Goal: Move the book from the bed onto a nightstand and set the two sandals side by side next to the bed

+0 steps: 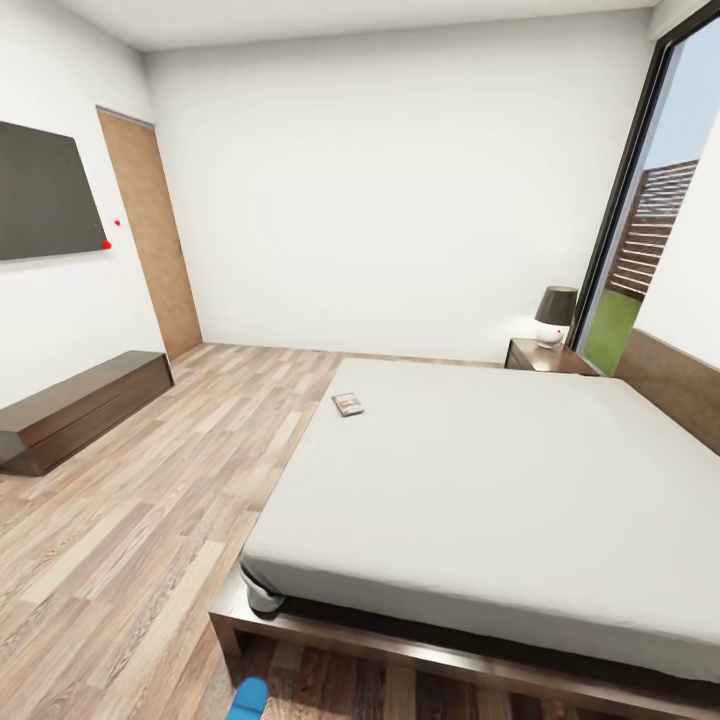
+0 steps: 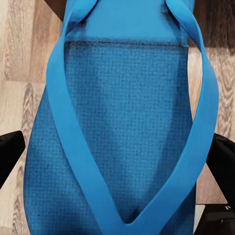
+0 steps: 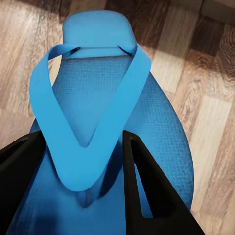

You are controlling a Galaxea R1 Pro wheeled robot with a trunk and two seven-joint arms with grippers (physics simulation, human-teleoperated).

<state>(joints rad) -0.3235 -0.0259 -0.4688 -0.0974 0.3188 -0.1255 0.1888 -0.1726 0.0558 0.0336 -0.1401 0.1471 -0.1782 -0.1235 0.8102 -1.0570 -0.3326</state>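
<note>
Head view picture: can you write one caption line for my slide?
Bedroom scene: a small book lies on the grey-white bed, a lamp tops the nightstand, and a blue sandal peeks in below.

Matte blk fingers (image 3: 142, 191), angular, wedge-shaped

**Three cameras: one wide, two very close**

The head camera looks forward and down from near the foot corner of the bed (image 1: 480, 480), taking in the floor (image 1: 130, 520) and far wall. Each wrist camera looks along its black fingers, very near a blue sandal (image 2: 122, 122) (image 3: 98, 127) over the same plank floor.
</note>
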